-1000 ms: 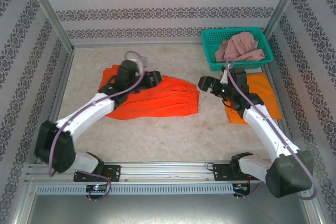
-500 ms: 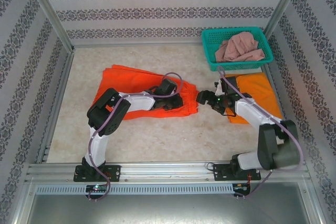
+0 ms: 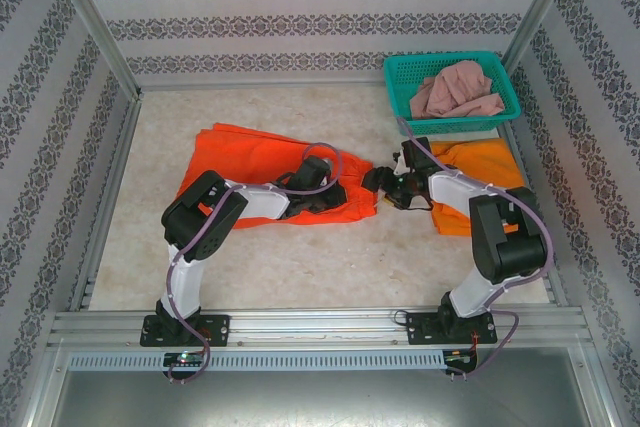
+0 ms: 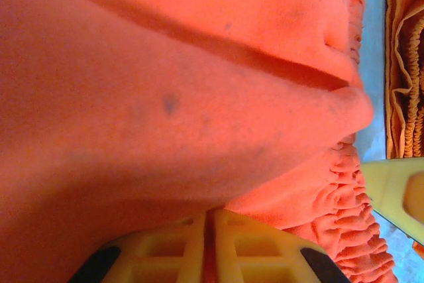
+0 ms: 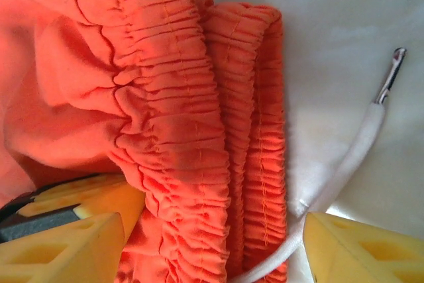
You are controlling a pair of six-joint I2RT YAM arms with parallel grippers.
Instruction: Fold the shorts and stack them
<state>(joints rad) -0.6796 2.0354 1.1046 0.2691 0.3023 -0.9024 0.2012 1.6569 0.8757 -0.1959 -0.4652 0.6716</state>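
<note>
The red-orange shorts (image 3: 250, 162) lie spread on the table, waist end to the right. My left gripper (image 3: 338, 197) rests on them near the waist; in the left wrist view its jaws (image 4: 213, 213) are shut, pinching a fold of the red-orange cloth (image 4: 199, 64). My right gripper (image 3: 380, 185) is at the waist edge, open, its fingers (image 5: 66, 250) straddling the gathered waistband (image 5: 199, 130) and the white drawstring (image 5: 358, 150). The yellow-orange shorts (image 3: 490, 172) lie folded at the right. The dusty pink shorts (image 3: 458, 90) sit bunched in the basket.
The teal mesh basket (image 3: 396, 97) stands at the back right, just beyond the yellow-orange shorts. Metal frame posts and patterned walls close in the table on three sides. Both grippers are close together at the waistband, a right finger (image 4: 397, 190) showing in the left wrist view.
My left arm swept right along the red-orange shorts to the waist end and shut on the cloth. The right gripper moved left onto the waistband, its fingers narrowing.
</note>
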